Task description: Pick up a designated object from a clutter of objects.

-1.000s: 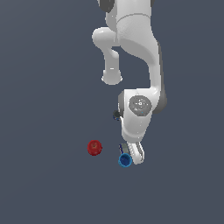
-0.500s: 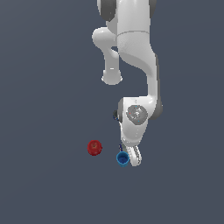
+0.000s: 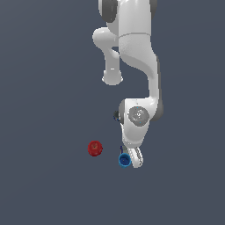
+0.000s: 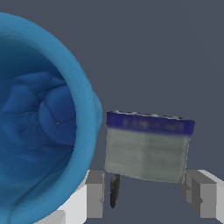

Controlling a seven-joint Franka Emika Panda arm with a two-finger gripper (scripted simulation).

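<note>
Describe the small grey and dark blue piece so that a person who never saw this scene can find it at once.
Follow the white arm down to its pincer; the grey piece sits between the two fingers, right beside the big bright-blue cup. Unlike the round cup and the red ball, it is flat-sided and pale grey with a dark blue band along one edge.

The round bright-blue cup (image 4: pixel 39 127) looks like smooth, slightly translucent plastic with a soft sheen. Just beside it, the small grey piece with a dark blue band (image 4: pixel 148 148) looks dull, streaked and worn. The white robot arm (image 3: pixel 137 66) has a smooth satin shell.
</note>
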